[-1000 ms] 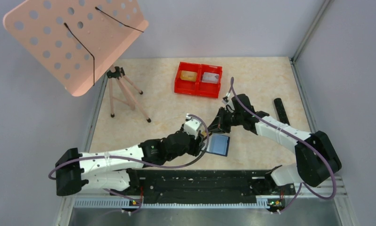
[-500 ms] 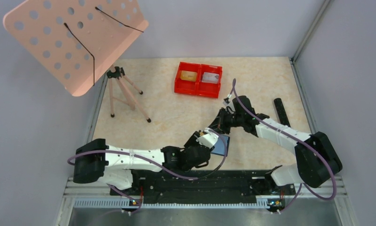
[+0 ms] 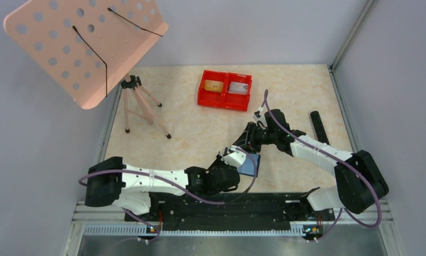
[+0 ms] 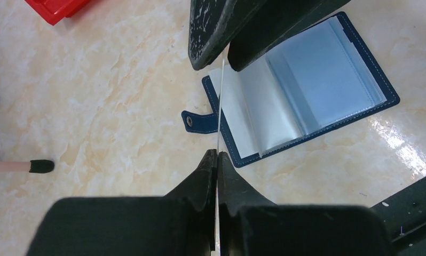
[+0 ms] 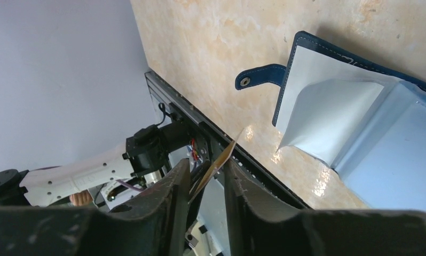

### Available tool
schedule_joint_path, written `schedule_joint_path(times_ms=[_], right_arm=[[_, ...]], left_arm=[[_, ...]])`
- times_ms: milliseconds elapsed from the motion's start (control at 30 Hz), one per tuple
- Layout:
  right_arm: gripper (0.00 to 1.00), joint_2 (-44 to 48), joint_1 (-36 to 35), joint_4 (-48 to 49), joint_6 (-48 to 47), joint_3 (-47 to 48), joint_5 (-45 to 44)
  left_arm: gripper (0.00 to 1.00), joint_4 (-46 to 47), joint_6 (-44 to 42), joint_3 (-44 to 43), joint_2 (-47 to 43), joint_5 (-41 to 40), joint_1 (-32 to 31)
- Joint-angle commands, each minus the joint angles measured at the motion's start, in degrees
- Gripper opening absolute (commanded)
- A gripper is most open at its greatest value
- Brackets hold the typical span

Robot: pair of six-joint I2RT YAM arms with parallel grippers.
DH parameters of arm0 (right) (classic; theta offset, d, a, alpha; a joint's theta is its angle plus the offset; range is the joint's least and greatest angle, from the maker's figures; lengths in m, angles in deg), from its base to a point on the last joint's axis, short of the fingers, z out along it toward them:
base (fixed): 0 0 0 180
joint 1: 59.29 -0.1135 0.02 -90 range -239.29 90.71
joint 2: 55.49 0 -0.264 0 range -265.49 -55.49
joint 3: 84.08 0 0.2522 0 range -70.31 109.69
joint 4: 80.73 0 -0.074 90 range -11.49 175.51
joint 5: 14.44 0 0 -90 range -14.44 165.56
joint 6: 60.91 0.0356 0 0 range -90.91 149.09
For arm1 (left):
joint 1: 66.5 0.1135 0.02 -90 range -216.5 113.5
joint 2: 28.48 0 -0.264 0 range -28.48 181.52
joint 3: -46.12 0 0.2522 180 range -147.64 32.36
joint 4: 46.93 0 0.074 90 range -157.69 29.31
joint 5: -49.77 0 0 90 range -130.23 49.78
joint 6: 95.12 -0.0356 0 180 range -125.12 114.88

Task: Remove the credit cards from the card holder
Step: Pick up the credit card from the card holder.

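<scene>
The dark blue card holder (image 4: 307, 96) lies open on the table, grey-blue pockets up and its tab (image 5: 253, 77) to one side. A gold-tan credit card (image 5: 217, 161) stands on edge above the table beside the card holder; in the left wrist view it is only a thin line (image 4: 219, 106). My left gripper (image 4: 217, 154) is shut on its lower edge. My right gripper (image 5: 205, 165) stands open around the card's other end, with a gap showing beside the card. In the top view both grippers meet over the card holder (image 3: 249, 166).
A red twin tray (image 3: 225, 101) at the back holds a gold card (image 3: 214, 86) and a silver card (image 3: 238, 88). A small tripod (image 3: 139, 104) under a pink perforated board (image 3: 83, 42) stands at the left. A black cylinder (image 3: 318, 125) lies at the right.
My left arm swung in to the card and its gripper shut on it. My right gripper, shut on the card before, has opened.
</scene>
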Motion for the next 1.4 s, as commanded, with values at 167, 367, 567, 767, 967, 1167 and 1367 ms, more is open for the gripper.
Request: schedule_joint_path(times_ms=[167,367,567,767,967,1167,1367], right_arm=[[0.43,7.5,4.1,-5.7,-11.9,1.5,-4.9],[0.44,15.2,4.4,-0.9,-18.8,-2.5,-5.6],[0.40,25.6,4.4,29.0,-15.8,-16.2,3.1],[0.42,31.1,4.4,21.0,-30.1,-13.5,10.4],[0.48,25.7,4.4,12.1,-37.6,-8.2,22.2],[0.50,22.7,4.4,8.7,-41.0,-5.4,24.3],[0.50,18.9,4.2,9.3,-39.5,-6.7,28.2]], left_arm=[[0.00,3.0,5.2,2.4,-7.6,6.9,1.6],[0.00,5.3,10.6,5.4,-14.9,17.1,5.1],[0.00,13.3,16.1,11.0,-22.1,29.1,9.0],[0.00,12.0,14.3,10.9,-24.8,37.8,12.2],[0.00,10.8,13.1,9.8,-24.9,47.9,13.4],[0.00,6.6,11.8,7.9,-23.9,52.4,13.4],[0.00,6.6,11.5,7.2,-23.1,54.3,13.6]])
